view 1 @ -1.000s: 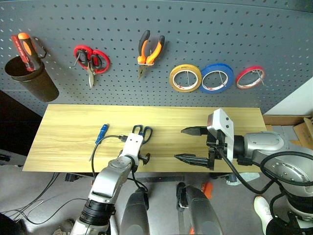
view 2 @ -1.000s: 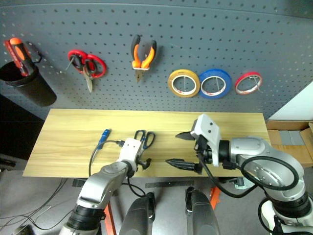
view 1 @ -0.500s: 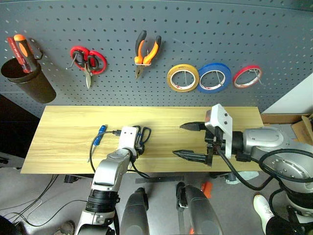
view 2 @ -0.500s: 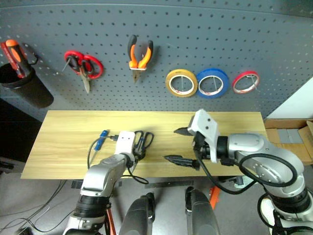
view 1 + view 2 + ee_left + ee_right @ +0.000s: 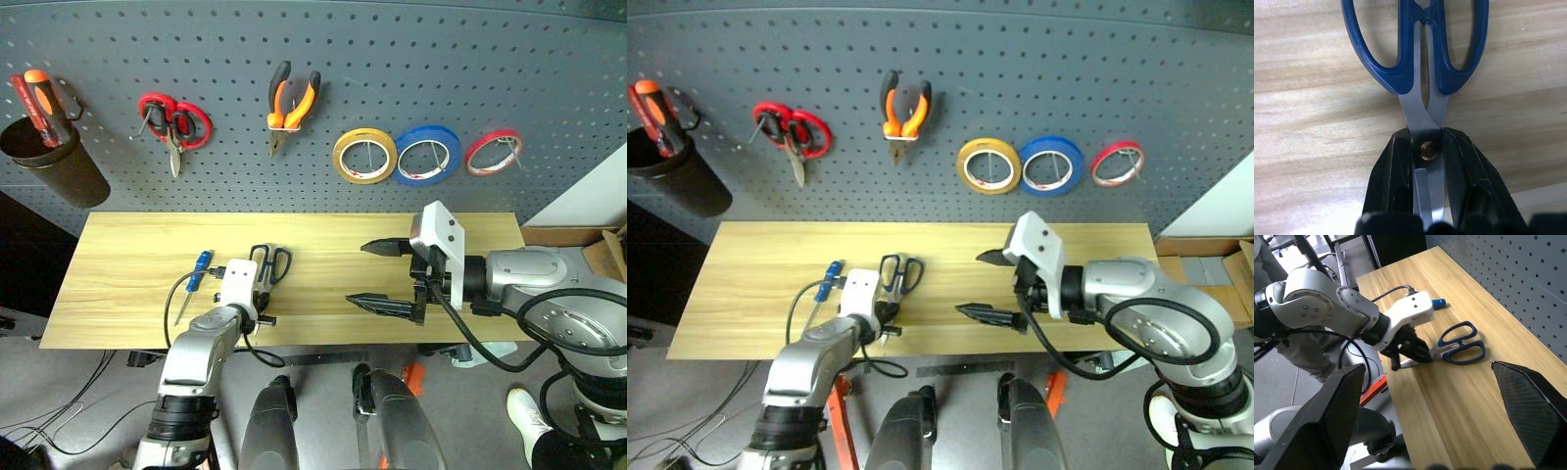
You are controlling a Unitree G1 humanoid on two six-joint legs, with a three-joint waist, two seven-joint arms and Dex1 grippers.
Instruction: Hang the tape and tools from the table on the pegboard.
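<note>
Scissors [image 5: 1418,58]: flat on table [image 5: 127,245], near front edge, left tool [image 5: 1427,147] pinching blades at pivot. Risk: narrow steel grip, handles heavy, may swivel or slip on lift. Screwdriver [image 5: 201,266] lies beside. Right tool [image 5: 387,276] spread, idle above table

We are looking at a small workshop or a robot test corner: a dark grey pegboard [image 5: 411,69] on the wall carries red-handled scissors [image 5: 174,119], pliers [image 5: 290,103] and three tape rolls [image 5: 425,155] on hooks, a cup of screwdrivers [image 5: 49,147] hangs there too (at its far left), and under it stands a plain wooden table [image 5: 127,255]
</note>
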